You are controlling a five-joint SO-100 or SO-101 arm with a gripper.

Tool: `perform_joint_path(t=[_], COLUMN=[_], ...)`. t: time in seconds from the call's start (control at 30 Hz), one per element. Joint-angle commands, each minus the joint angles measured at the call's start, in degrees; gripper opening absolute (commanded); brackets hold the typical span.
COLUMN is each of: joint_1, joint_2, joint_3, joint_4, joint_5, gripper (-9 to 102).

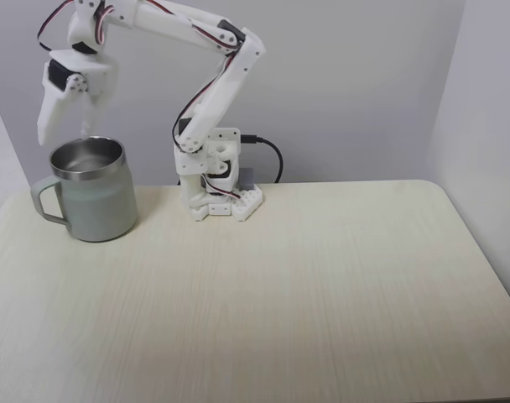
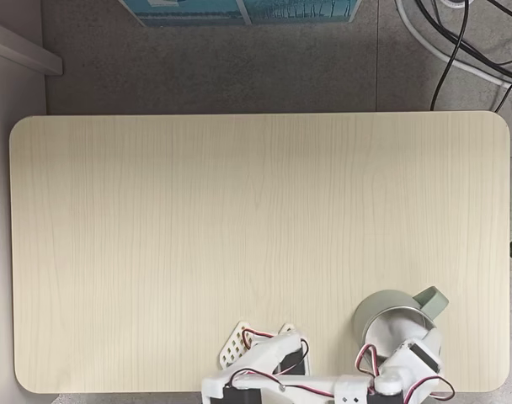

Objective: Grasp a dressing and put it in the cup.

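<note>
The cup (image 1: 96, 201) is a pale grey-green mug with a steel rim, standing at the table's back left in a fixed view, its handle pointing left. From above, the cup (image 2: 376, 305) sits near the bottom right. My gripper (image 1: 66, 134) hangs just over the rim, pointing down, open, with bare wall showing between its fingers. In the top-down fixed view the gripper (image 2: 397, 330) covers part of the cup's mouth. The dressing is hidden from both fixed views.
The arm's white base (image 1: 217, 185) is fixed at the table's back edge, right of the cup, with a black cable (image 1: 272, 155) behind it. The pale wooden table (image 2: 239, 236) has rounded corners. Cables (image 2: 458, 50) lie on the floor beyond it.
</note>
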State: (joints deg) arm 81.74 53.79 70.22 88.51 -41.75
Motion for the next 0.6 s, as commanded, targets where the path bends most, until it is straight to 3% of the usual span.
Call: perform_joint_path(t=[0.0, 0.57], joint_1=[-0.62, -3.87], joint_2=[-1.58, -8.61], joint_3=[-0.53, -8.35], joint_4=[-0.88, -2.81], joint_5=[-0.44, -0.79], gripper=[26, 25])
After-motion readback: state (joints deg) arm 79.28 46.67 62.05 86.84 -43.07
